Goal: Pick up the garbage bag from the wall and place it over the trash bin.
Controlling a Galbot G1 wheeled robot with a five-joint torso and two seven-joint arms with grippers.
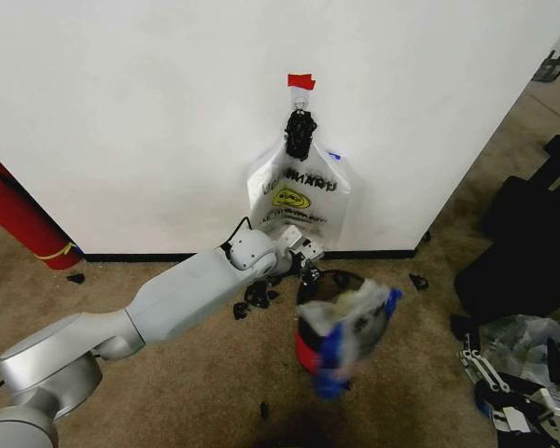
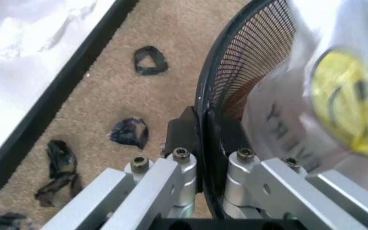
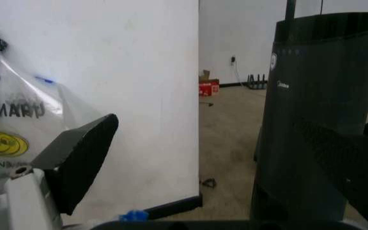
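A garbage bag (image 1: 299, 198) with a yellow smiley hangs flat on the white wall (image 1: 149, 112) from a black clip (image 1: 300, 133) under a red tape tab (image 1: 301, 81); it also appears in the right wrist view (image 3: 11, 124). Another printed bag (image 1: 355, 322) (image 2: 337, 91), blurred, drapes over the trash bin (image 1: 305, 353), a black mesh bin (image 2: 248, 62) with a red base. My left gripper (image 1: 306, 257) (image 2: 203, 139) is at the bin's wall-side rim, with one finger outside and one inside, shut on it. My right gripper (image 3: 216, 163) is open, its black fingers (image 3: 82, 158) spread wide.
A red fire extinguisher (image 1: 19, 219) leans at the wall on the left. Black scraps (image 1: 252, 299) lie on the carpet by the baseboard. A dark tower unit and a clear plastic bag (image 1: 527, 341) crowd the right side. The dark tower unit (image 3: 318, 120) stands close in the right wrist view.
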